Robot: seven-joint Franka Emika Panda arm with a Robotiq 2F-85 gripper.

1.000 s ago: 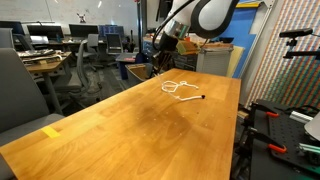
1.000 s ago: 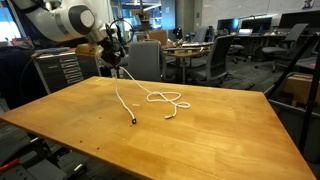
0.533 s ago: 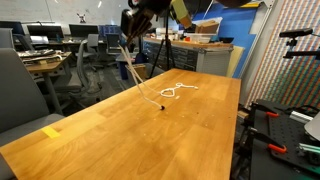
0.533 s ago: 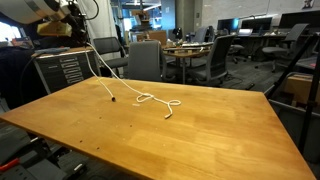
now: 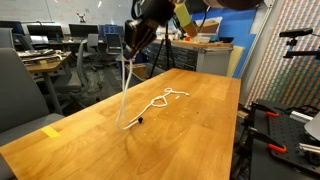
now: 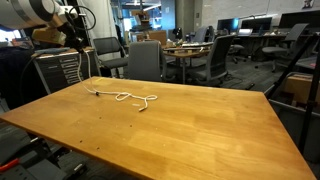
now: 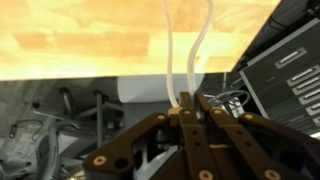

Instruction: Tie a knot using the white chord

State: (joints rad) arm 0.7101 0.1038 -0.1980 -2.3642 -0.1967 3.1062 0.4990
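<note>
The white chord [image 5: 152,104] lies partly on the wooden table [image 5: 170,150], with a loose loop near the far side and a dark tip [image 5: 140,120] resting on the wood. One stretch rises steeply off the table to my gripper [image 5: 136,42], which is shut on it high above the table's edge. In an exterior view the chord [image 6: 122,97] trails across the table [image 6: 190,130] and climbs to the gripper [image 6: 78,32]. In the wrist view the gripper [image 7: 190,103] is shut on the chord [image 7: 169,55], and two strands run away from the tips.
A yellow tag [image 5: 52,131] lies near the table's near corner. A grey chair [image 5: 20,95] stands beside the table. Office chairs [image 6: 146,60] and a drawer cabinet [image 6: 60,68] stand behind the far edge. Stands and gear [image 5: 290,110] crowd one side.
The gripper has carried the chord sideways to the table's edge. The loop and the dark tip have slid across the wood after it, and the raised stretch now hangs steeper.
</note>
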